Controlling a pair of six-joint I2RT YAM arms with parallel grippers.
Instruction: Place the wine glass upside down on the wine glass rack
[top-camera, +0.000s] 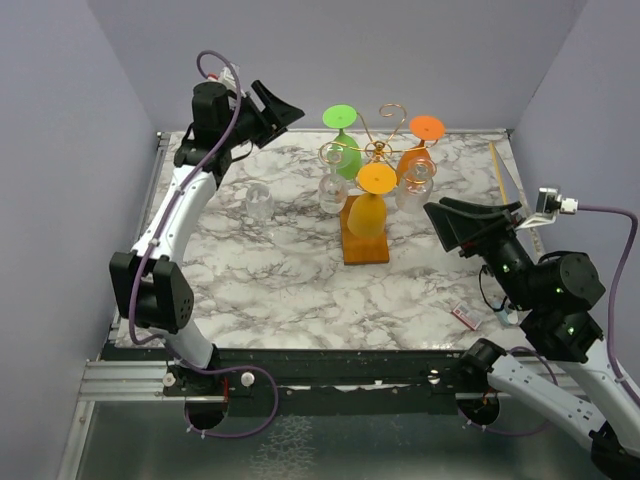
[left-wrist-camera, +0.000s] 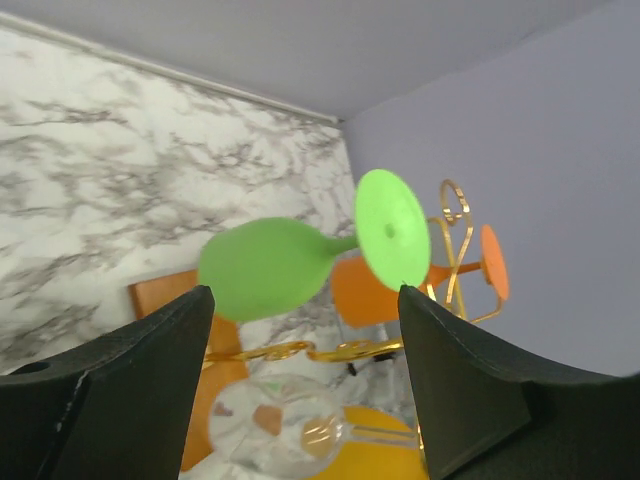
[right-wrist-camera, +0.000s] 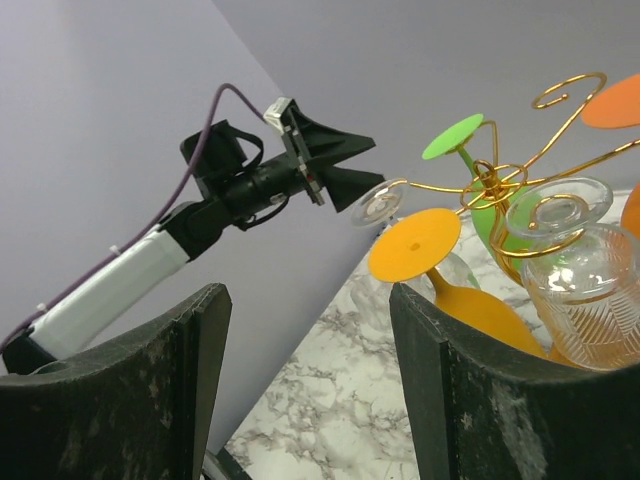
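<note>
The wine glass rack of gold wire stands on its brown wooden base at mid-table. A clear wine glass hangs upside down on its left arm, also seen below the gold wire, its foot just off my left gripper's tips. Green, yellow, orange and another clear glass hang there too. My left gripper is open beside the rack, holding nothing. My right gripper is open and empty to the rack's right.
One more clear glass stands on the marble table left of the rack. A small pink-and-white item lies near the front right. A thin yellow strip runs along the right edge. Purple walls enclose three sides.
</note>
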